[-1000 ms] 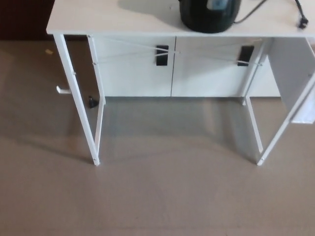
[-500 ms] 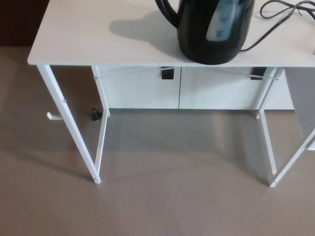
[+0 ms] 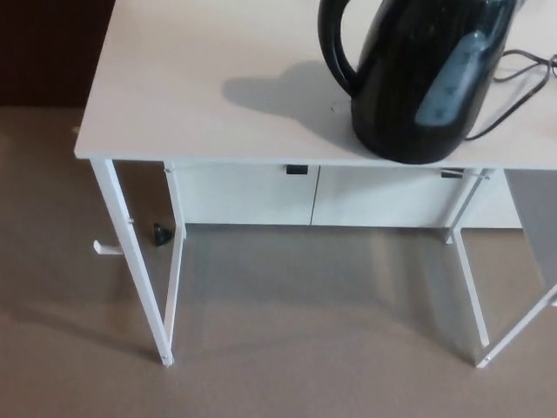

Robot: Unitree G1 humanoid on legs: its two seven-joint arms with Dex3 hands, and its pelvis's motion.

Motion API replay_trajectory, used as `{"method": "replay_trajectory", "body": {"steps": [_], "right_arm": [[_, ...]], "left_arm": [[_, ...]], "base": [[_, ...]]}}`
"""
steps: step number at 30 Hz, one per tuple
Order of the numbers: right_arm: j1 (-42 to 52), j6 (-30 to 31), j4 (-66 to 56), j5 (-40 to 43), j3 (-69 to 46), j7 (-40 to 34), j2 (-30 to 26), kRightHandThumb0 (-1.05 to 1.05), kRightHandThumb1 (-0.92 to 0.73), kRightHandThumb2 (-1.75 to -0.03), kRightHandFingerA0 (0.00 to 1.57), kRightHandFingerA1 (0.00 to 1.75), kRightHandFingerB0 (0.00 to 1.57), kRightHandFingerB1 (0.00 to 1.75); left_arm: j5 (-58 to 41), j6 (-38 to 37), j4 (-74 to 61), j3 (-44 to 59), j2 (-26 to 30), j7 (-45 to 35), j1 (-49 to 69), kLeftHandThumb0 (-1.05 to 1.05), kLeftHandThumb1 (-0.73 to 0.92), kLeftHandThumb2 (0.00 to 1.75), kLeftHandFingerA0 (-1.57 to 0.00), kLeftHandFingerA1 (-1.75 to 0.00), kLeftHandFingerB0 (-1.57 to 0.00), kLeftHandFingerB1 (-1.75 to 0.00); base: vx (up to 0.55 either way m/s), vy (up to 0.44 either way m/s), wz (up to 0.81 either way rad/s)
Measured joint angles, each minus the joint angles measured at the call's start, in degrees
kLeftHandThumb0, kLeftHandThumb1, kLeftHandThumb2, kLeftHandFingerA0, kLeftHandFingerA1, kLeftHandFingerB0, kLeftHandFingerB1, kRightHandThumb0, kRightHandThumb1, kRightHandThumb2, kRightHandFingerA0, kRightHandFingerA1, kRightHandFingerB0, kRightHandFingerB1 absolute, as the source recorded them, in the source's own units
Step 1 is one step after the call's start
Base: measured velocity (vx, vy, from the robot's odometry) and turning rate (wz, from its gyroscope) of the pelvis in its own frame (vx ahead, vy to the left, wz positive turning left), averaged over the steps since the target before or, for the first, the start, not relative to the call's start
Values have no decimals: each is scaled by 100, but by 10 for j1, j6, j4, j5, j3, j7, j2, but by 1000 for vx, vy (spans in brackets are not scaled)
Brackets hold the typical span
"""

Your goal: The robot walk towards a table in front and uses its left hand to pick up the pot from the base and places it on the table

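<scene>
I should close on the worktop [image 3: 191, 78] until the pot [image 3: 422, 78] handle [image 3: 333, 52], facing my left, sits within reach. Neither hand shows, so I cannot tell the fingers' state.

Black pot [image 3: 418, 78], pale table [image 3: 200, 78], beige floor [image 3: 305, 348].

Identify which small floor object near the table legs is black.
The black object sits between the left table legs; the white piece lies outside them, further left.
</scene>
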Motion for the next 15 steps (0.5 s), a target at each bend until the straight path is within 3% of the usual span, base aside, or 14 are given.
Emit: {"method": "replay_trajectory", "body": {"steps": [1, 9, 15], "right_arm": [[0, 0, 0, 0, 0, 0, 0, -29, -57, -57, 49, 45, 37, 39], [0, -1, -1, -1, 0, -1, -4, -30, -57, -57, 49, 45, 38, 39], [0, -2, 1, -5, 0, -2, -4, -30, -58, -57, 50, 44, 38, 38]], "left_arm": [[0, -1, 1, 0, 0, 0, 0, -26, 44, 53, -54, -38, -39, -33], [1, -3, 1, -3, -3, 0, -2, -31, 40, 59, -53, -42, -40, -38], [1, -4, -1, -4, -4, 1, 2, -31, 40, 59, -53, -42, -39, -38]], "base": [[97, -46, 1], [110, -190, 16], [129, -21, -8]]}}
